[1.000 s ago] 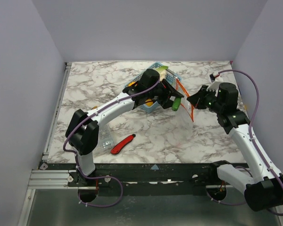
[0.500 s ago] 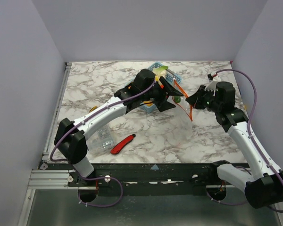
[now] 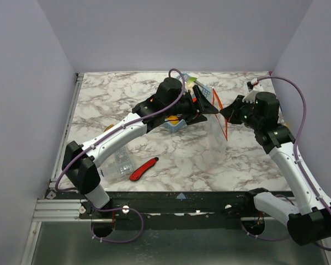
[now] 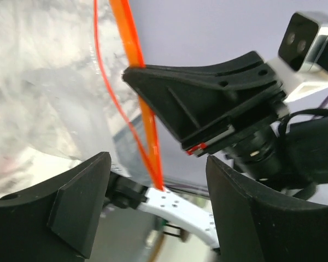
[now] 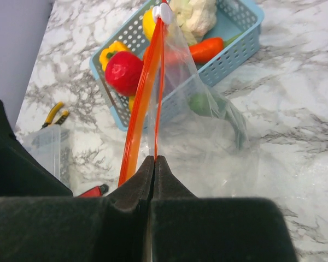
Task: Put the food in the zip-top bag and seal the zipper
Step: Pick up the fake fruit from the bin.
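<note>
Left gripper (image 4: pixel 157 164): jaws stand wide apart and hold nothing. It hovers at the bag's mouth, over the far half of the counter (image 3: pixel 99 105), right of centre.
Pliers (image 5: pixel 57 113): yellow-handled, flat on the marble near the counter's left edge.
Clear box (image 3: pixel 118 162): ridged, by the near-left corner, partly under the left arm.
Utility knife (image 3: pixel 143 169): red, just right of the box, close to the near edge.
Basket (image 5: pixel 241 42): blue lattice, toward the far edge, just behind the bag.
Food: in the basket lie a yellow pepper (image 5: pixel 112 52), a red piece (image 5: pixel 123 72), a carrot (image 5: pixel 206 49) and a cauliflower (image 5: pixel 194 13). A green piece (image 5: pixel 199 102) shows through the bag's film, low down.
Zip-top bag (image 3: pixel 217 135): clear, hanging upright between the two grippers, mouth upward, bottom resting on the counter right of centre.
Zipper (image 5: pixel 141 117): orange-red strip running past the right fingers, its two sides a little apart.
Right gripper (image 5: pixel 154 159): fingers clamped together on one side of the zipper, about midway along, holding the bag up, toward the right edge.
</note>
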### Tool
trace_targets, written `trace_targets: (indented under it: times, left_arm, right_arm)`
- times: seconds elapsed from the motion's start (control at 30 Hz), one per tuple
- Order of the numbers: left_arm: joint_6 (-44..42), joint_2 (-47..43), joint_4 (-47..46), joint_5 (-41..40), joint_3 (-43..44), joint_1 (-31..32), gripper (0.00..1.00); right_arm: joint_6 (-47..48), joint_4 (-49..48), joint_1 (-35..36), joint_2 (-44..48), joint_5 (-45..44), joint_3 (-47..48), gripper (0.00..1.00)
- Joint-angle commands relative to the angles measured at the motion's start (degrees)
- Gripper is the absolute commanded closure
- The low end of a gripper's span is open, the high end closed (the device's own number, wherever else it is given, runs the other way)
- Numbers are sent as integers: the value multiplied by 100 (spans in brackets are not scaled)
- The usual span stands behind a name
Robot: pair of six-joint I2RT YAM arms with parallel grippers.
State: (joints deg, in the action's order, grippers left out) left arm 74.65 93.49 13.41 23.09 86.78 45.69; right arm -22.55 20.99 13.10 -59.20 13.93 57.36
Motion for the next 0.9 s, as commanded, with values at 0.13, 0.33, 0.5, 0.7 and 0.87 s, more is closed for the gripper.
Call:
trace_targets:
  times: [0.13,0.33,0.5,0.7,0.87]
  left_arm:
    - [-2690,-927,99,-417,-414,-155,28]
    - [-3078,-1384,-129,-211,-1207,-661,28]
    - [-3126,-1252,-450,318,-1606,-1124,28]
    - [-3983,-727,227,-177,-1215,-1223,28]
    - [-4302,-510,406,-707,-1075,-1320,28]
  right_arm:
    - [-27,1365,32,215,-2205,1048,100]
    - [89,1395,32,600,-2271,1065,100]
    - [-29,917,34,124,-2373,385,100]
    - [129,464,34,-174,-2214,33,100]
    - [194,-9,34,-82,-1779,-298,100]
